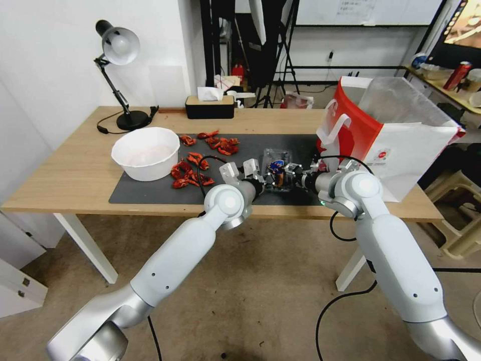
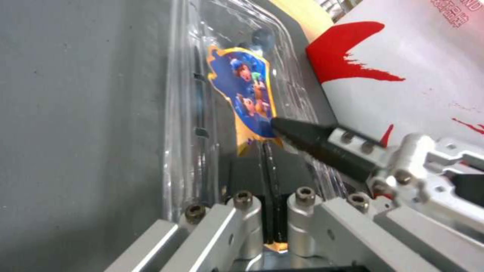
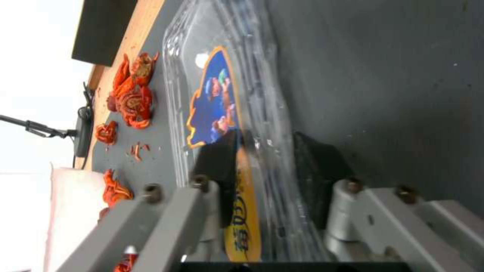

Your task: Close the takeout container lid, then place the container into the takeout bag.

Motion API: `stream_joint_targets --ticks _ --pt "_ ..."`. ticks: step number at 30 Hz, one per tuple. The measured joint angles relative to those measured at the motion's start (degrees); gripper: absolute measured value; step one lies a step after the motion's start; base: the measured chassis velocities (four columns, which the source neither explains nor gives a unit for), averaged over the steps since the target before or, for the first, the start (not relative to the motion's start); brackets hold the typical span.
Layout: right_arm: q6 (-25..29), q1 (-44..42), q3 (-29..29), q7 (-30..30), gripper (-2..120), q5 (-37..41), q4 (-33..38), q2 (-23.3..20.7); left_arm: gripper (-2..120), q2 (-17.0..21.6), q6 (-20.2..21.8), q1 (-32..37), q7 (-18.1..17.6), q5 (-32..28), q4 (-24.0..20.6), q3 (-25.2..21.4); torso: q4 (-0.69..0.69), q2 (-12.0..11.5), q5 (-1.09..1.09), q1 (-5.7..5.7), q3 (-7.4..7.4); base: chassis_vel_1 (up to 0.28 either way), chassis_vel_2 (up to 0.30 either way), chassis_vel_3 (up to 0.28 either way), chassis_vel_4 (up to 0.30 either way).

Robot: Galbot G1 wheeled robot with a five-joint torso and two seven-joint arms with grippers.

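The takeout container [image 1: 278, 169] is a small clear clamshell on the dark mat, just left of the takeout bag [image 1: 401, 145]. Its lid [image 2: 247, 94] carries a blue and yellow cartoon label and lies down over the base; one dark berry [image 2: 262, 37] shows through the plastic. My left gripper [image 1: 261, 179] comes at the box from the left, and in the left wrist view it [image 2: 272, 206] is shut on the near rim. My right gripper [image 1: 293, 176] is closing on the opposite side, its pads [image 3: 222, 158] still open around the container's edge. The bag's white and red wall [image 2: 418, 56] stands close on the right.
A round white bowl [image 1: 146, 152] sits at the mat's [image 1: 150, 193] left end. Red shell pieces [image 1: 200, 160] lie scattered between bowl and container. A desk lamp [image 1: 117, 75] and a tissue box [image 1: 209, 105] stand along the table's back edge.
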Motion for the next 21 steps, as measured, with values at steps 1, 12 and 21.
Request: stream_joint_targets --ticks 1,12,21 --pt "0.0 0.0 0.0 0.0 26 0.0 0.0 0.0 0 0.0 0.0 0.0 0.0 0.0 0.0 0.0 0.00 0.0 0.00 0.00 0.00 0.000 0.000 0.000 0.000" --pt "-0.2 0.0 0.2 -0.9 0 -0.2 -0.5 0.6 0 0.6 -0.4 0.3 0.1 0.0 -0.5 -0.5 0.00 0.0 -0.01 0.00 0.00 0.000 0.000 0.000 0.000" --pt "0.1 -0.1 0.1 -2.3 0 -0.8 0.3 0.8 0 3.2 -1.5 3.1 0.8 -0.1 -5.6 -4.2 0.00 0.0 0.00 0.01 0.00 0.000 0.000 0.000 0.000"
